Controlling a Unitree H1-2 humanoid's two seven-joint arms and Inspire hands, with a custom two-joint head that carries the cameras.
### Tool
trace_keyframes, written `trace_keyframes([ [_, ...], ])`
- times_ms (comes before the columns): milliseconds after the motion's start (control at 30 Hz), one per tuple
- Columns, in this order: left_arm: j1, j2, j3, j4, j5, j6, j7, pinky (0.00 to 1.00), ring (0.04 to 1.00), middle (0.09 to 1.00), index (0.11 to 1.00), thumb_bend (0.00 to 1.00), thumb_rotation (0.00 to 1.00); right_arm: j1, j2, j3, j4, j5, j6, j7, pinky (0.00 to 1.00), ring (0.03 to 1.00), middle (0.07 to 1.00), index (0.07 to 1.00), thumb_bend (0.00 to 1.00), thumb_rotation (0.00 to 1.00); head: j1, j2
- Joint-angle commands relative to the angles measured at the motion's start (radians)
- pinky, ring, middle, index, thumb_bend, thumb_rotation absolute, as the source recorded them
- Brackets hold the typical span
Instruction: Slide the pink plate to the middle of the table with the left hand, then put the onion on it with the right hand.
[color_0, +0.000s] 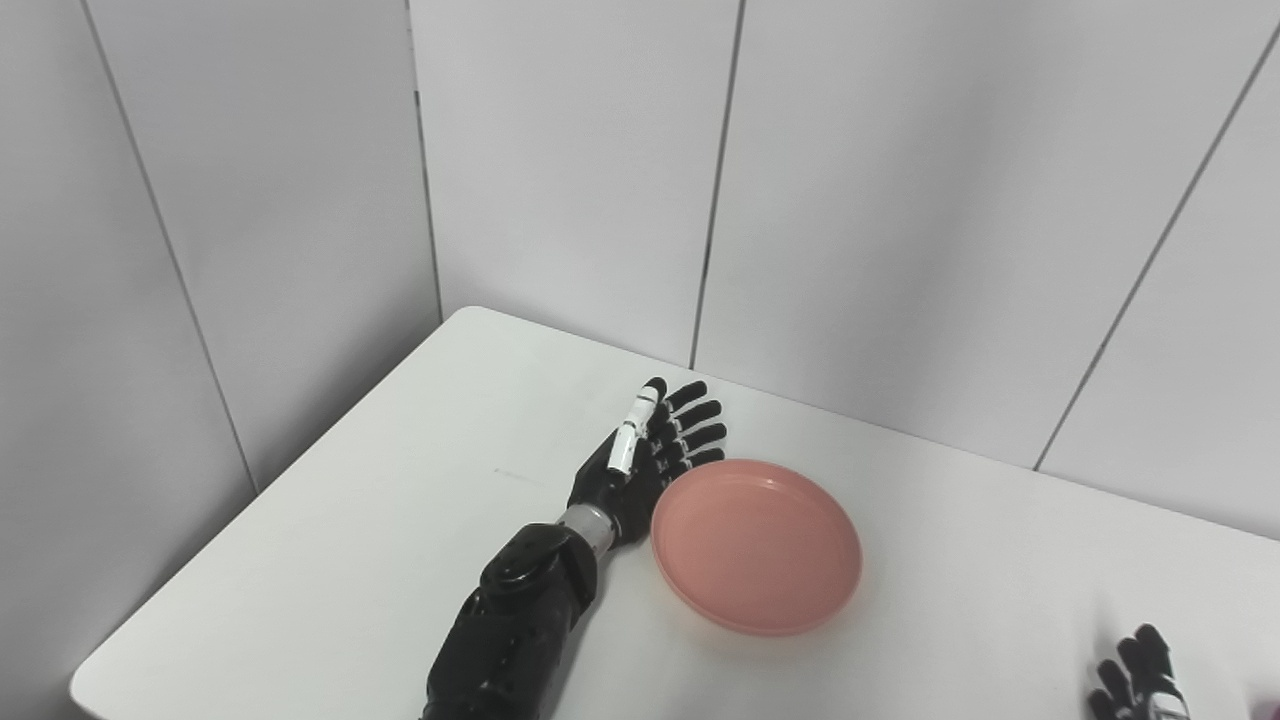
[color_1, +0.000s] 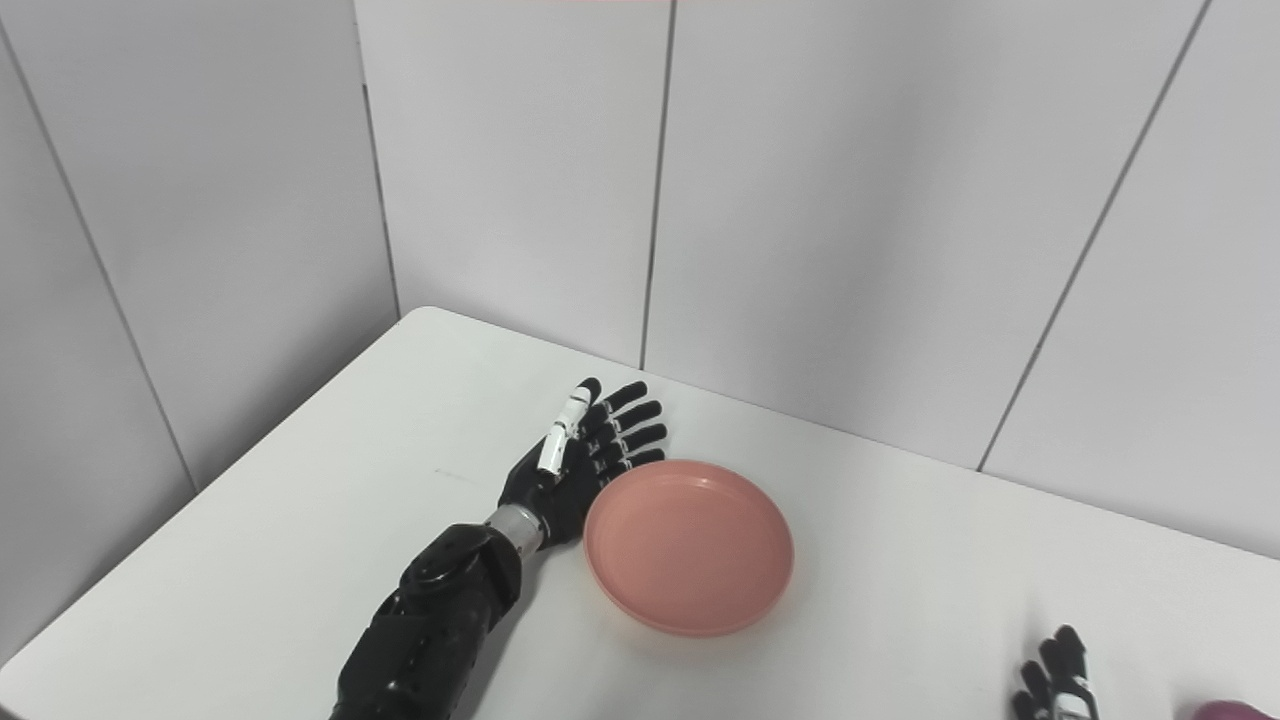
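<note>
The pink plate (color_0: 756, 545) lies flat on the white table (color_0: 380, 520), empty. My left hand (color_0: 645, 455) is open with fingers straight, standing on edge against the plate's left rim; it also shows in the right eye view (color_1: 580, 450). My right hand (color_0: 1140, 680) shows only its fingertips at the bottom right edge, fingers apart and holding nothing I can see. A small purple piece of the onion (color_1: 1235, 710) shows at the bottom right corner of the right eye view, just right of my right hand (color_1: 1055, 685).
Grey wall panels (color_0: 560, 170) stand close behind the table's far edge. The table's rounded far-left corner (color_0: 470, 315) lies behind my left hand. The table's left edge runs down toward the bottom left.
</note>
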Motion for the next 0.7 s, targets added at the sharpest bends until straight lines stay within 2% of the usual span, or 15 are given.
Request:
trace_keyframes([
  [0, 0.003, -0.004, -0.010, -0.019, 0.015, 0.037, 0.009, 0.82, 0.849, 0.863, 0.846, 0.42, 1.00, -0.010, 0.002, 0.003, -0.038, -0.001, 0.006, 0.005, 1.00, 1.000, 1.000, 1.000, 0.06, 1.00, -0.002, 0.002],
  [367, 0.029, -0.045, -0.010, -0.098, 0.026, 0.104, 0.062, 0.85, 0.870, 0.886, 0.872, 0.41, 1.00, -0.002, 0.006, 0.011, -0.030, -0.016, -0.013, 0.003, 1.00, 1.000, 1.000, 1.000, 0.11, 1.00, -0.100, 0.060],
  [500, 0.038, -0.076, -0.004, -0.136, 0.038, 0.130, 0.114, 0.87, 0.886, 0.895, 0.879, 0.41, 1.00, -0.004, 0.002, 0.019, -0.015, -0.031, -0.024, 0.007, 1.00, 1.000, 1.000, 1.000, 0.15, 1.00, -0.138, 0.083],
  [667, 0.056, -0.107, -0.007, -0.186, 0.047, 0.141, 0.138, 0.88, 0.890, 0.897, 0.880, 0.41, 1.00, -0.008, 0.012, 0.027, -0.012, -0.037, -0.031, 0.008, 1.00, 1.000, 1.000, 1.000, 0.17, 1.00, -0.186, 0.114],
])
